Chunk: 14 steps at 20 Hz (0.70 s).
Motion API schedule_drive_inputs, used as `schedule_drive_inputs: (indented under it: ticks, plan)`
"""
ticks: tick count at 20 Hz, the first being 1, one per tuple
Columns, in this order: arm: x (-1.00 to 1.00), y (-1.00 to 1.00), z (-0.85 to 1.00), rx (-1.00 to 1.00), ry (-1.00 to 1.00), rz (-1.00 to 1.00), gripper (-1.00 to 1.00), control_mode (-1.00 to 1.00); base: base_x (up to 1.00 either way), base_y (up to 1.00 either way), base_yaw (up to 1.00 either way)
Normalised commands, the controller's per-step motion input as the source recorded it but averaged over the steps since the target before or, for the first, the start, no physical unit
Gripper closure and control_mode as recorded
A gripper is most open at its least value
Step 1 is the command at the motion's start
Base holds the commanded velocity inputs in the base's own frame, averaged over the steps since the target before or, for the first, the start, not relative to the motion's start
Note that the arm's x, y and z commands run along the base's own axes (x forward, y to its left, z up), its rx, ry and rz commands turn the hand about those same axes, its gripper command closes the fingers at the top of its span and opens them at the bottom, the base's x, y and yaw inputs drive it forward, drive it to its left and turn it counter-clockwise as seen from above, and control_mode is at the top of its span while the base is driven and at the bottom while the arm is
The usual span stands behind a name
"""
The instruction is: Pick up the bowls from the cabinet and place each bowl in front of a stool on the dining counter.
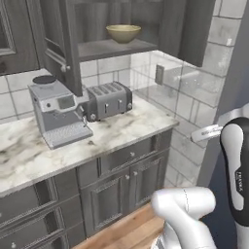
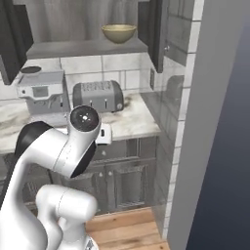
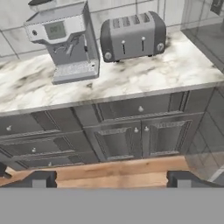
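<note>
A tan-olive bowl (image 1: 123,32) (image 2: 118,32) with a yellowish rim sits upright on the grey inner shelf of the cabinet (image 1: 109,48) (image 2: 83,48). The cabinet's dark door (image 1: 65,44) stands swung open. My gripper (image 3: 111,180) is open and holds nothing. It hangs well below the shelf, out in front of the worktop, facing the lower drawers. Its two dark fingertips (image 3: 43,178) stand far apart at the bottom of the hand view. The stool and the dining counter are out of view.
On the marble worktop (image 1: 29,155) (image 3: 183,65) stand a coffee machine (image 1: 56,114) (image 3: 65,43) and a toaster (image 1: 108,100) (image 2: 97,96) (image 3: 133,35), both below the shelf. A tiled wall (image 1: 194,97) and a grey panel (image 2: 219,146) close off the right side.
</note>
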Motion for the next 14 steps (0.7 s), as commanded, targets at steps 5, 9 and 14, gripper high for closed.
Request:
schedule_drive_inputs:
  ticks: [5, 9, 14]
  plan:
    - [0.00, 0.00, 0.00, 0.00, 0.00, 0.00, -1.00, 1.00, 0.86, -0.03, 0.01]
    - [0.00, 0.00, 0.00, 0.00, 0.00, 0.00, -1.00, 1.00, 0.92, 0.00, 0.00]
    - [0.00, 0.00, 0.00, 0.00, 0.00, 0.00, -1.00, 1.00, 0.87, 0.00, 0.00]
